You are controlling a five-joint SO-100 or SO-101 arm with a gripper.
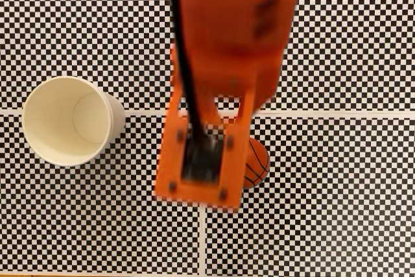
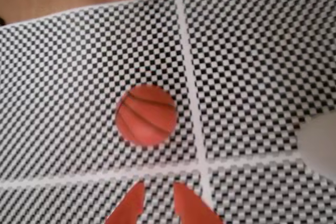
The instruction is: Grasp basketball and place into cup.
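- On the checkered surface, the basketball lies free, just ahead of the gripper, whose jaws stand slightly apart.
- The approach step is in hand; next the jaws must likely open wider and close around the ball, before the cup.

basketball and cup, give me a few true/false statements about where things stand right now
1. The basketball lies on the checkered mat. True.
2. The basketball is inside the cup. False: the cup holds nothing, and the ball is on the mat, apart from it.
3. The gripper is shut on the basketball. False: in the wrist view its fingertips stand apart, short of the ball.
4. In the fixed view the arm covers part of the basketball. True.
5. The cup lies on its side. False: it stands upright, mouth up.
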